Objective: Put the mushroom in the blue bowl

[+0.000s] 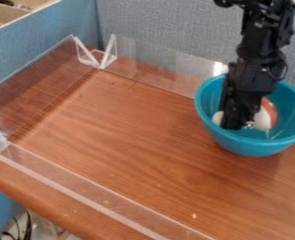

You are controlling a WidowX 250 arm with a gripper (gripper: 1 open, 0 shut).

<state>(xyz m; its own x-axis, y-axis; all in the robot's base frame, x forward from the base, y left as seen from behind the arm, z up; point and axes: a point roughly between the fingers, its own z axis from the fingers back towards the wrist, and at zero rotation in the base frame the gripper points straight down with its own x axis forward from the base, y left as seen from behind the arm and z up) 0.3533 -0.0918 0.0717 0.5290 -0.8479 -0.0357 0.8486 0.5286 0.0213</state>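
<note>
Gripper (240, 122) points down into the blue bowl (251, 145) at the mushroom (267, 114), its opening and any hold unclear

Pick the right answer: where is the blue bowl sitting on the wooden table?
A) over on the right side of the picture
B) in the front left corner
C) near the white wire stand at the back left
A, because the blue bowl shows at the right edge of the picture, under the black robot arm, far across the wooden table from the white wire stand.
</note>
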